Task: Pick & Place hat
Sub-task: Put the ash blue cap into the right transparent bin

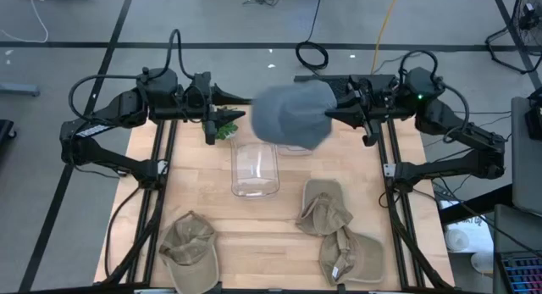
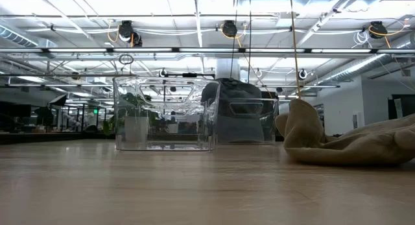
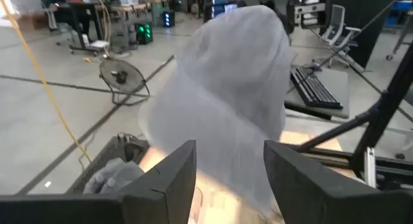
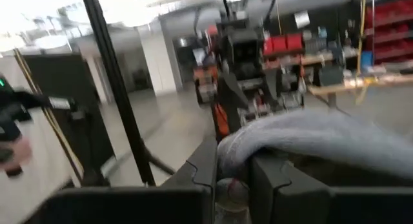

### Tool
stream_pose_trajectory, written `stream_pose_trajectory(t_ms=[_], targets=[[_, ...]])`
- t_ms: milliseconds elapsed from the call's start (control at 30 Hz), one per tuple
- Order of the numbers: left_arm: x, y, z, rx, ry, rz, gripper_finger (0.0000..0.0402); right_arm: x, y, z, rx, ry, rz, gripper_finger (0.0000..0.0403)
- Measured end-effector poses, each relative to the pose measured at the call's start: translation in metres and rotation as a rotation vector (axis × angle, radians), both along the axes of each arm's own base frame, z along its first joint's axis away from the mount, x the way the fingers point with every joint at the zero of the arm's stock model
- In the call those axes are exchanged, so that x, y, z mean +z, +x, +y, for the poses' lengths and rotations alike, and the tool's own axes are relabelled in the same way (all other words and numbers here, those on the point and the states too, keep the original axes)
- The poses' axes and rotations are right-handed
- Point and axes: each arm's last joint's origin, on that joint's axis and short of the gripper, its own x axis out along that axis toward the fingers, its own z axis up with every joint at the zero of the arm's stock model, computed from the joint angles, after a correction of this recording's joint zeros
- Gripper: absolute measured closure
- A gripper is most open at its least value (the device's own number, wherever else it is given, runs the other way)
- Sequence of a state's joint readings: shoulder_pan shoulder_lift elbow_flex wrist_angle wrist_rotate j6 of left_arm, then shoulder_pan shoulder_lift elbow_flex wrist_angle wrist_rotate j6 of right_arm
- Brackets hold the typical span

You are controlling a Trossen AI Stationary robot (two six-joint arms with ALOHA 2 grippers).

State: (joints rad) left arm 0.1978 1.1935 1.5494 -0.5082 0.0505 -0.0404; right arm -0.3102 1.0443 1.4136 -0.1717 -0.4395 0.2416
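Observation:
A grey hat [image 1: 290,114] hangs over the far middle of the table, above a small clear bin [image 1: 298,147]. In the low view another grey hat [image 2: 237,98] shows as a dark shape in the small bin. My right gripper [image 1: 335,113] is shut on the hanging hat's right side, and its wrist view shows the grey hat [image 4: 322,139] draped past the fingers. My left gripper [image 1: 235,115] is open just left of the hat. In its own wrist view my left gripper [image 3: 229,169] faces the grey hat [image 3: 226,101] without touching it. My right gripper pinches the grey hat's rolled edge [image 4: 233,152] between its two fingers [image 4: 204,164], coming level from the table's right side. The hat is lifted and spreads out beyond the fingertips toward the left arm. Its lower part hangs clear above the bin.
A larger clear bin [image 1: 255,169] stands at the table's middle, near a small green plant [image 1: 225,126]. Three tan hats lie near the front edge: one on the left [image 1: 189,243] and two on the right [image 1: 323,211], [image 1: 349,257]. Bare wood lies between them.

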Motion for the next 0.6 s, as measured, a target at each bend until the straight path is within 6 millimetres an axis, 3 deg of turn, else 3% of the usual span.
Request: stream_pose_trajectory(t_ms=[300,600], targets=[[-0.003,-0.001,0.0,0.0,-0.018,0.027,0.021,0.017,0.0,-0.005,0.033,-0.066,0.177,0.037],[-0.004,-0.002,0.0,0.002,-0.031,0.042,0.0221,0.015,0.019,-0.011,0.076,-0.245,0.354,0.037]])
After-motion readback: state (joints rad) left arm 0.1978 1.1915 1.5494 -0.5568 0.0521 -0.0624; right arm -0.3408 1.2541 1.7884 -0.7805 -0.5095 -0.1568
